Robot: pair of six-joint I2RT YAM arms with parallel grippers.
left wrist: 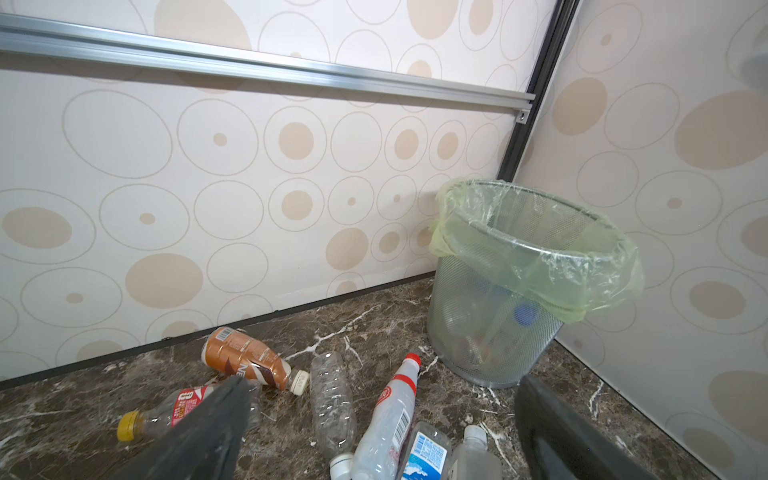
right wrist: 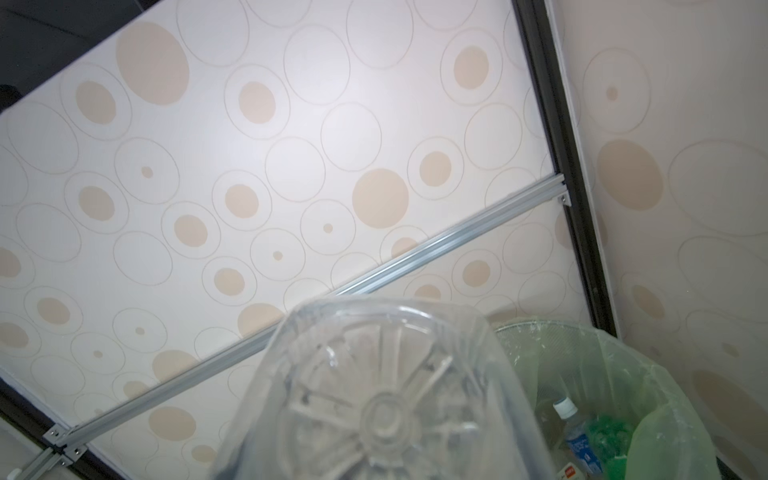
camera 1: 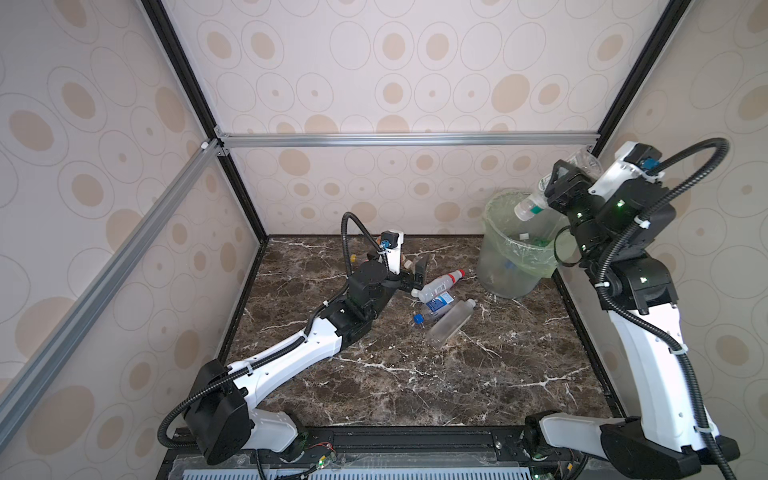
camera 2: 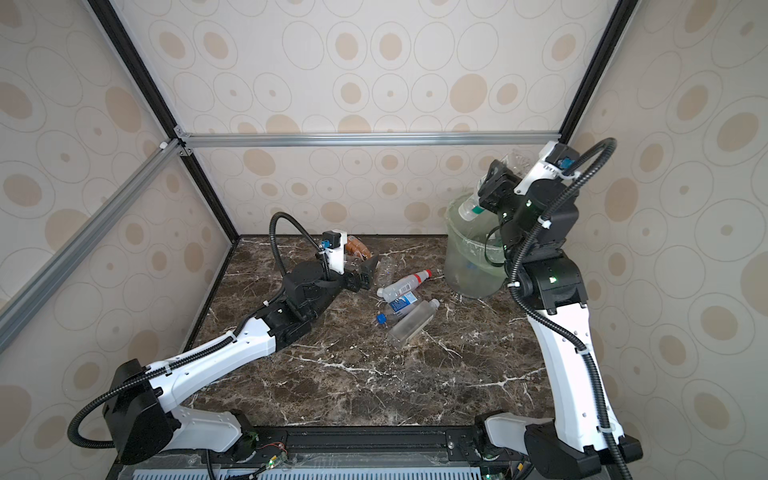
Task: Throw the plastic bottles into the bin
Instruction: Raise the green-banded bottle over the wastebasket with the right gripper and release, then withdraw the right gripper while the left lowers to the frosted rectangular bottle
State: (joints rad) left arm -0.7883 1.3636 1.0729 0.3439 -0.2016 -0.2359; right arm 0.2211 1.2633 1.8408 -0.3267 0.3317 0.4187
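— Jaws on the right pinched the green-labelled bottle, cap-down above the bin rim.
— Left jaws gaped, empty. Centring over its mouth before releasing seemed wisest.

Your worktop is polished, marble-look stone, dark brown with white veins. On it, the bin reads as fine silver metal mesh, lined with a thin, crinkled, glossy pale green plastic bag. Beside the bin, the plastic bottles are clear and shiny, and one frosted bottle looks duller. Above the bin, the clear bottle shows a moulded, ribbed base. Your left fingers look matt and dark.
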